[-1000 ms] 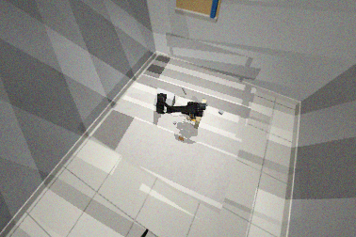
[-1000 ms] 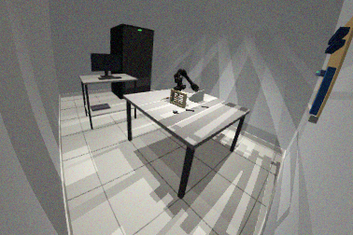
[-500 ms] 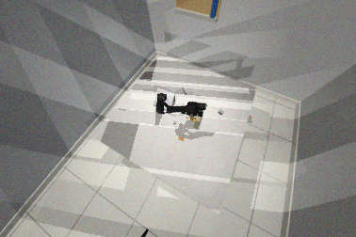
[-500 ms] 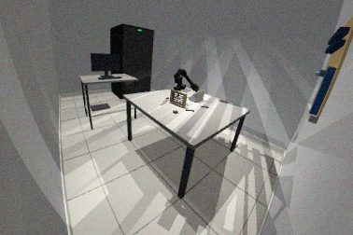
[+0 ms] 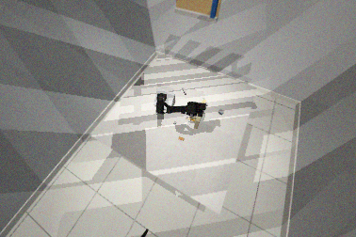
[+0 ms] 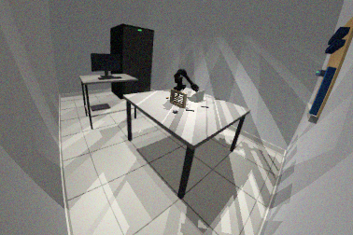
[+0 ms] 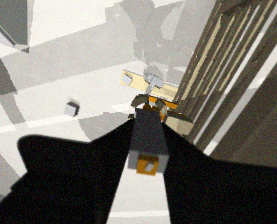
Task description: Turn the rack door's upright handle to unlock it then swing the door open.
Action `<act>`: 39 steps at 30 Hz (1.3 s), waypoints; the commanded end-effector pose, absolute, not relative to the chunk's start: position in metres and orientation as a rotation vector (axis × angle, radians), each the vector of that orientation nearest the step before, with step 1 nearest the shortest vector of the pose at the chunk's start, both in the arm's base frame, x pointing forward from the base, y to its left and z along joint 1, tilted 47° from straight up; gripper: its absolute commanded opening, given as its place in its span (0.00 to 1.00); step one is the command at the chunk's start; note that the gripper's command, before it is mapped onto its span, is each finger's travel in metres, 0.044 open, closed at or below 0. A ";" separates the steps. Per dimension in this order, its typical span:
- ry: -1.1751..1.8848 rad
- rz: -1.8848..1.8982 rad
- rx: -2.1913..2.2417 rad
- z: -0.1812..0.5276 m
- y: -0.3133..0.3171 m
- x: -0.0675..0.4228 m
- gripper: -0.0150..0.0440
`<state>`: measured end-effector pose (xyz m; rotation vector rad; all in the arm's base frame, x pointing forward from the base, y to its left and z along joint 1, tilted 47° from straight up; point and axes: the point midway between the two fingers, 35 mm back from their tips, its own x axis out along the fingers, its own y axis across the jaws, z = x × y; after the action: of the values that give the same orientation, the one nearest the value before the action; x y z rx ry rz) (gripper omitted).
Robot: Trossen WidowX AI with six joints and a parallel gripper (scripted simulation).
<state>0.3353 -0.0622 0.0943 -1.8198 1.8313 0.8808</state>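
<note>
In the wrist view, the gripper [image 7: 146, 124] has its 2 dark fingers clamped on the upright handle [image 7: 150, 131], a grey bar with an orange piece at its near end. To the right of the handle stands the slatted door [image 7: 239, 65] (its slats run slantwise across the picture). Beyond the handle's far end lies a pale yellow strip [image 7: 134, 81], and a small grey block [image 7: 72, 107] sits well apart to the left.

On the white table [image 6: 187, 129], the black arm [image 5: 176, 109] [image 6: 181, 76] bends down behind a small tan frame [image 6: 177, 98]. Near that frame are a few small dark objects [image 6: 176, 111] (too small to name).
</note>
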 end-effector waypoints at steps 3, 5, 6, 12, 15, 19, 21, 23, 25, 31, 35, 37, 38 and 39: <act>1.840 0.792 -1.766 0.093 -0.061 0.332 0.28; 1.843 0.751 -1.742 0.093 -0.060 0.330 0.28; 1.844 0.731 -1.729 0.092 -0.060 0.330 0.28; 1.849 0.609 -1.654 0.091 -0.058 0.324 0.28; 1.850 0.552 -1.617 0.090 -0.057 0.321 0.28; 1.848 0.476 -1.567 0.088 -0.055 0.316 0.28; 1.847 0.441 -1.543 0.087 -0.054 0.314 0.28; 1.845 0.406 -1.519 0.086 -0.052 0.311 0.28; 1.843 0.371 -1.495 0.085 -0.051 0.308 0.28; 1.835 0.274 -1.426 0.081 -0.046 0.298 0.28; 1.828 0.216 -1.383 0.077 -0.043 0.292 0.28; 1.824 0.187 -1.362 0.075 -0.041 0.289 0.28; 1.822 0.173 -1.352 0.074 -0.040 0.287 0.28; 1.820 0.159 -1.341 0.073 -0.039 0.286 0.28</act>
<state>0.2899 -0.0416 0.0765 -1.4005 1.8393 0.2334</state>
